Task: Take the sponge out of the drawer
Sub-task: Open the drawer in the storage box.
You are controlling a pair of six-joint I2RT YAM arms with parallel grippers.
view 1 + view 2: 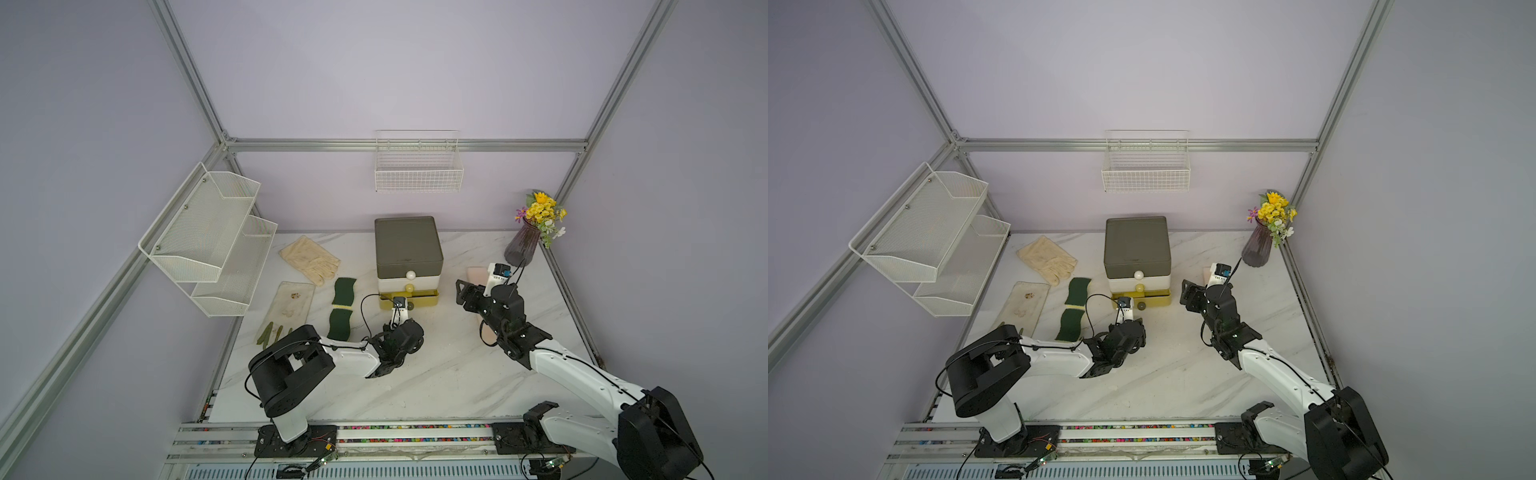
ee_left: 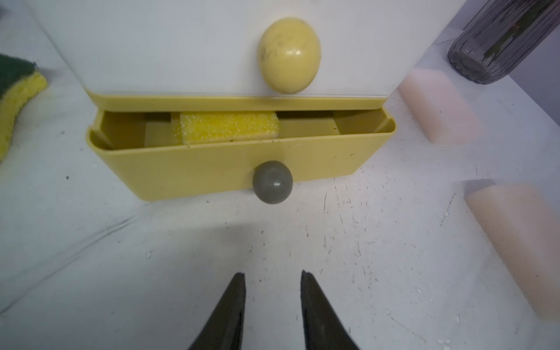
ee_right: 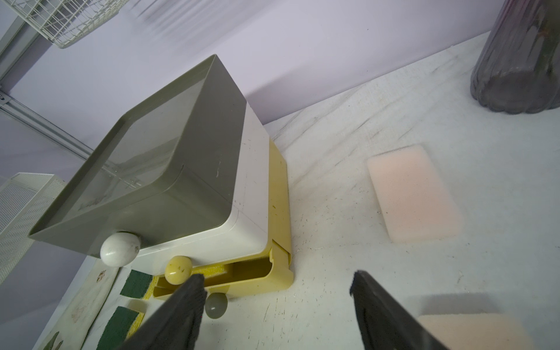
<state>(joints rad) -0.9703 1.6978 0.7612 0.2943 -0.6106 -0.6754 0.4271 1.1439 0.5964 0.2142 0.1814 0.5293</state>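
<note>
Item: yellow drawer, partly open; sponge inside, gap narrow. My left gripper: slightly spread, empty, facing grey knob. Advice: pull the drawer wider before reaching in.

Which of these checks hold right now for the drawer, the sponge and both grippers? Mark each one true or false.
1. The yellow bottom drawer is partly open. True.
2. That drawer is empty. False: a yellow sponge lies inside it.
3. The left gripper grips the grey knob. False: its jaws stand apart, short of the knob, holding nothing.
4. The right gripper is open and empty. True.
</note>
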